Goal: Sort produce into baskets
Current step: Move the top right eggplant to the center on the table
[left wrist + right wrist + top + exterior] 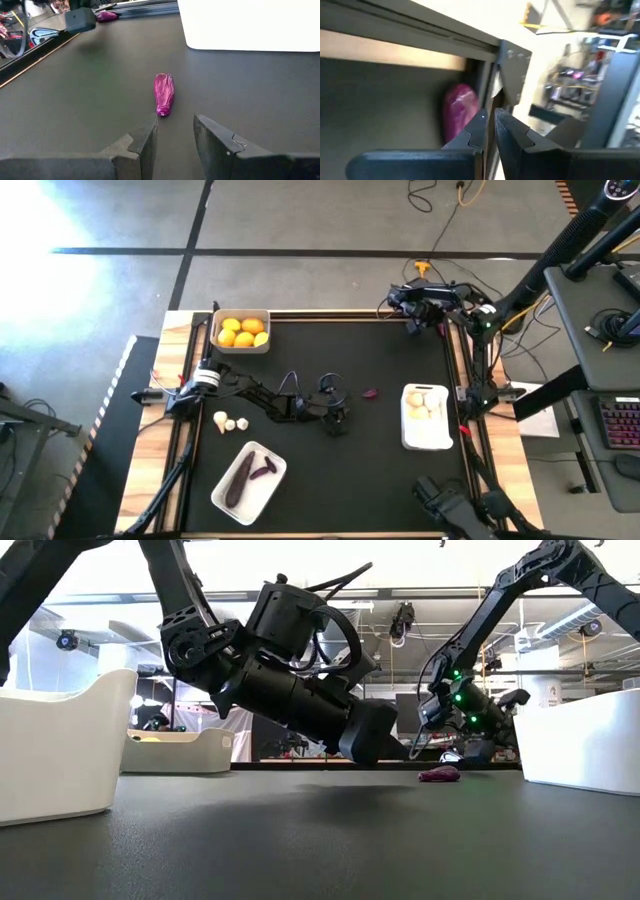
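High view: the black counter (320, 480) carries three baskets. One with yellow citrus fruits (242, 332) sits at the upper left edge (241, 350), one with a large eggplant (239, 478) lies tilted at lower left (270, 488), and one with white bulbs (424, 403) stands along the right edge (426, 440). Three loose bulbs (231, 421) lie left of centre. The left gripper (340, 420) hangs near the middle; a tiny eggplant (370, 393) lies just right of it on open mat, apart from the right basket. The right gripper (412, 323) sits at the upper right corner by the frame rail.

Low view: the left arm slants down across the centre, and the tiny eggplant (439, 774) lies flat on the counter right of it, with bare mat all across the foreground between basket walls at both frame sides.

Left wrist view: the fingers (147, 145) stand parted and empty, with the tiny eggplant (164, 93) just ahead of the gap, untouched; the right basket's white wall (250, 25) fills the upper right.

Right wrist view: the fingers (477, 135) are closed on nothing, beside another purple eggplant (459, 112) lying against the counter's corner rail.
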### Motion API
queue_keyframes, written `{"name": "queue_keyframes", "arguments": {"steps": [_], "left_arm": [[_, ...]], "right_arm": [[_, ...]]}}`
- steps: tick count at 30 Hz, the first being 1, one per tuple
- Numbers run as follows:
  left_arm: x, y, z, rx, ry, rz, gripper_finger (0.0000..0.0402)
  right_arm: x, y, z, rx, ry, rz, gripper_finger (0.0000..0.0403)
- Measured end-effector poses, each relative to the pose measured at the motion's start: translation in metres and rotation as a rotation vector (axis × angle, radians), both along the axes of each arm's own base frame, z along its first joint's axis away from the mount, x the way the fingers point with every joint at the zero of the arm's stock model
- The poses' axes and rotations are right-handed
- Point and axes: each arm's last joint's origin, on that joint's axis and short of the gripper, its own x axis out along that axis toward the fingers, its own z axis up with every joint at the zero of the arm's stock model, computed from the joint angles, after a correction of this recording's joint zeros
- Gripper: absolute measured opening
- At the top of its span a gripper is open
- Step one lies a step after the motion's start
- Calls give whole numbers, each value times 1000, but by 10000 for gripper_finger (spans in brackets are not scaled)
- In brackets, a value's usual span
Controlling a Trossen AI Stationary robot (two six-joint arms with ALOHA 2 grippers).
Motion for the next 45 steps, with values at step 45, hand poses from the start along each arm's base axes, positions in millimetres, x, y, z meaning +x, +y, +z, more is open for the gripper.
{"name": "queue_keyframes", "arguments": {"steps": [45], "left_arm": [[0, 0, 1, -1, -12, 0, 110]], "right_arm": [[34, 36, 11, 6, -44, 167, 27]]}}
